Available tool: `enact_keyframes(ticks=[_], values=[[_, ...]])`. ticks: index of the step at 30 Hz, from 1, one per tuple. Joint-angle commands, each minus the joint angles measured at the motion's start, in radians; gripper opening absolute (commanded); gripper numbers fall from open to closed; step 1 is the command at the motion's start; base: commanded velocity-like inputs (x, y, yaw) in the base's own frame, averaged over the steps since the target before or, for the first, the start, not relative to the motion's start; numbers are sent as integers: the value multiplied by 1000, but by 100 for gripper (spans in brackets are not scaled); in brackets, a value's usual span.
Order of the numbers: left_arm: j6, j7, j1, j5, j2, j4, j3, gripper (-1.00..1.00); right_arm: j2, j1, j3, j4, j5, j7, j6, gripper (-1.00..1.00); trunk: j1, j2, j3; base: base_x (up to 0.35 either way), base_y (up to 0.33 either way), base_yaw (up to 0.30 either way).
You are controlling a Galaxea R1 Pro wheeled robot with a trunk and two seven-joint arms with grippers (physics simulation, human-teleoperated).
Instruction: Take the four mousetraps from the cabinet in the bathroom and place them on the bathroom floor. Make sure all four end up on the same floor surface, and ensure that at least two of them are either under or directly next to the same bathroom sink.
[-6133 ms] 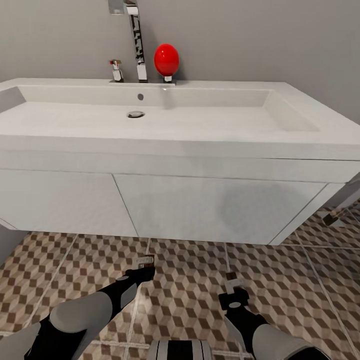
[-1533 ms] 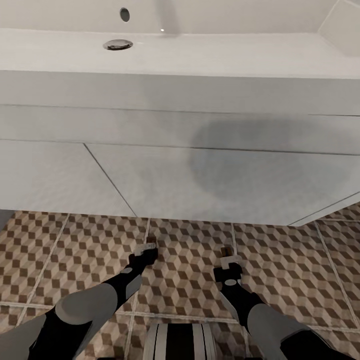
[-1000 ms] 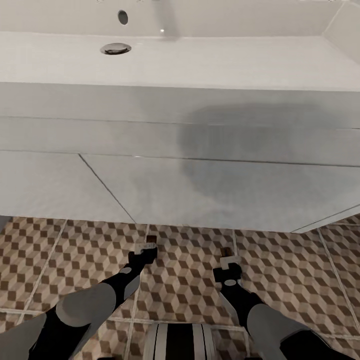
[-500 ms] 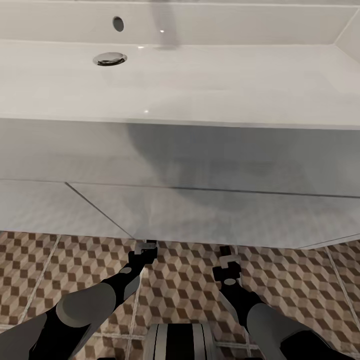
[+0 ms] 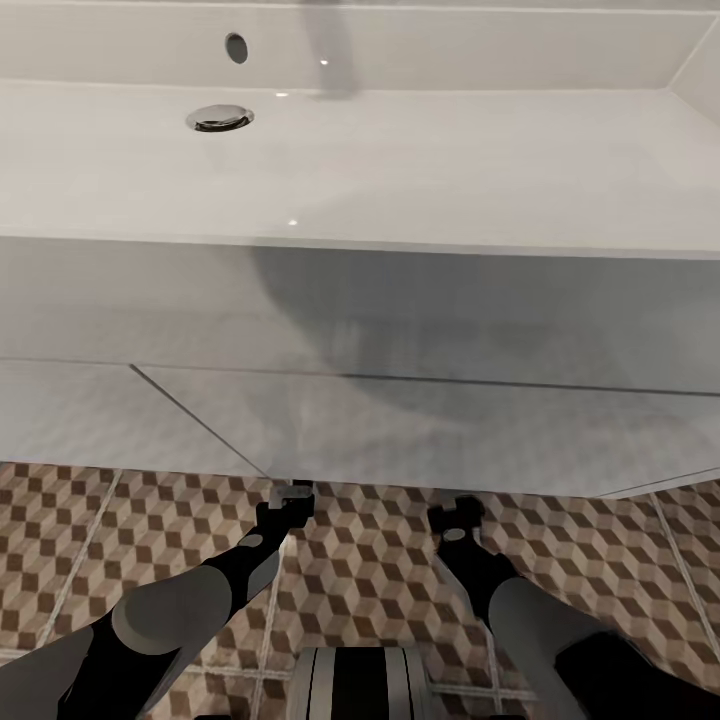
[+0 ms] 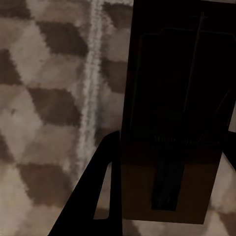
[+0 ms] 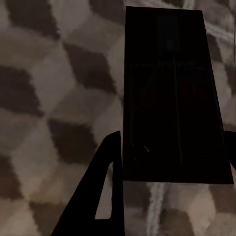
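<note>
Mousetraps (image 6: pixel 172 132) pinched in both my grippers; my right gripper (image 5: pixel 455 512) has just reached under the sink (image 5: pixel 360 300) to set one down

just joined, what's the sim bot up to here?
The robot is crouched at the white sink, both arms reaching low over the patterned bathroom floor. The left gripper holds a mousetrap, and the right gripper holds another mousetrap, both just above the tiles by the sink's lower edge. Neither is set down yet.

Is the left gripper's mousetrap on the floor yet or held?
Held. In the left wrist view the mousetrap sits between the fingers against the tiled floor.
</note>
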Motion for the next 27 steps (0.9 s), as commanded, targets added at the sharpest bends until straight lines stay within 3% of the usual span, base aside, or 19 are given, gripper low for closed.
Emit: enact_keyframes(ticks=[1,19,27], values=[[-2,8,0,2,0,-1,-8,-100,0,-6,4,5,-1,-4,8,-100,0,0,-1,0,0,0],[-2,9,0,2,0,-2,-9,-100,2,-22,7,16,11,-3,28,-100,0,0,-1,0,0,0],[-2,8,0,2,0,-3,-10,-100,2,-41,6,15,9,0,77,-100,0,0,-1,0,0,0]])
